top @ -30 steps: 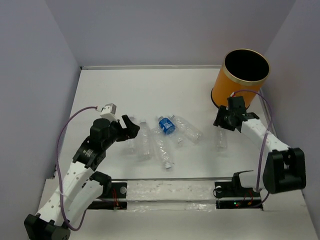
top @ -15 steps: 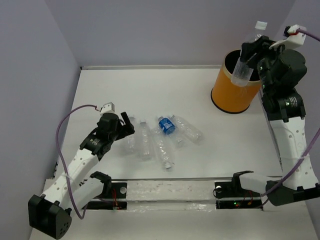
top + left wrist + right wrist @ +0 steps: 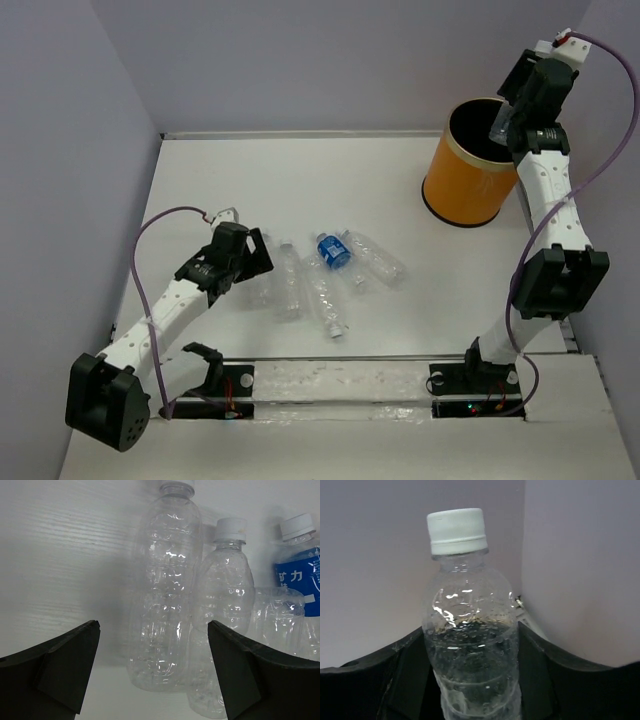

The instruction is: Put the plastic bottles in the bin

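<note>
Several clear plastic bottles with white caps lie side by side in the middle of the table (image 3: 300,180). One of them carries a blue label (image 3: 333,250); another plain one (image 3: 288,282) lies left of it. My left gripper (image 3: 256,256) stands open at the left end of the row. In the left wrist view its gripper (image 3: 152,672) frames the base of the leftmost bottle (image 3: 162,590) without touching it. My right gripper (image 3: 508,118) hangs over the far right rim of the orange bin (image 3: 468,180). That gripper (image 3: 470,647) is shut on a clear bottle (image 3: 467,620), cap up.
Purple walls enclose the table at the back and on both sides, the right wall close behind the bin. A clear plastic strip (image 3: 340,385) runs along the near edge between the arm bases. Bare white tabletop lies between the bottles and the bin.
My right arm lifted a bottle off the table and swung it up over the bin. My left gripper opened fully and edged toward the leftmost bottle.
</note>
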Robot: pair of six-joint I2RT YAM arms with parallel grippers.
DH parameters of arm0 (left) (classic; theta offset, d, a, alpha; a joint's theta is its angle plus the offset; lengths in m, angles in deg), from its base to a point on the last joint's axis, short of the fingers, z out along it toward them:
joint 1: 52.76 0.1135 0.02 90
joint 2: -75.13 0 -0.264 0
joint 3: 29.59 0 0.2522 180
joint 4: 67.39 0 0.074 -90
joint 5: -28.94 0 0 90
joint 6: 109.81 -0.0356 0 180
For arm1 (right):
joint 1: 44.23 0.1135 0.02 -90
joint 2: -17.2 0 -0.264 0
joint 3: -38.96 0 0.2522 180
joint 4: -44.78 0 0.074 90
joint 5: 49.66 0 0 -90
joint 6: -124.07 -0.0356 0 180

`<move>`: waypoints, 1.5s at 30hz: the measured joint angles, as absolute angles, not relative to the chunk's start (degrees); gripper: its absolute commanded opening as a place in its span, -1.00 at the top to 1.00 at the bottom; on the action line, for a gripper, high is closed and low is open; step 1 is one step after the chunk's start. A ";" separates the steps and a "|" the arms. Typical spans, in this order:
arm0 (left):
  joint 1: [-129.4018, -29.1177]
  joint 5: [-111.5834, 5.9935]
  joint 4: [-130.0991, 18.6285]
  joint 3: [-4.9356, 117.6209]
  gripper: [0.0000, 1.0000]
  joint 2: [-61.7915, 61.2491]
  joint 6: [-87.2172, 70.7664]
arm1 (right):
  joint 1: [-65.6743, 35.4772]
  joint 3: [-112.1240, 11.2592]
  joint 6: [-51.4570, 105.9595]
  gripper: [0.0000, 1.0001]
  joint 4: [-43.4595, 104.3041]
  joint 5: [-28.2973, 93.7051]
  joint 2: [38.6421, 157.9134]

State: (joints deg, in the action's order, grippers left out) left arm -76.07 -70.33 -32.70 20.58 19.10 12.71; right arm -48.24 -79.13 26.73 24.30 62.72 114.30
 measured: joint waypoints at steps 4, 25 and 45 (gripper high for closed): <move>-76.44 -70.36 -32.83 20.64 -0.98 15.87 12.69 | -49.04 -78.32 25.64 -0.90 25.04 60.68 114.69; -78.17 -72.21 -32.88 23.99 0.00 2.32 13.03 | -19.52 -43.77 10.69 -0.86 31.01 40.12 87.26; -78.17 -55.69 -41.49 22.48 -0.01 33.68 9.89 | 2.87 -33.58 -7.17 -0.99 44.21 26.06 100.50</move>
State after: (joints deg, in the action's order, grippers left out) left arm -78.17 -55.69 -41.49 22.48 33.68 9.89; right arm 2.87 -33.58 -7.17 44.21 26.06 100.50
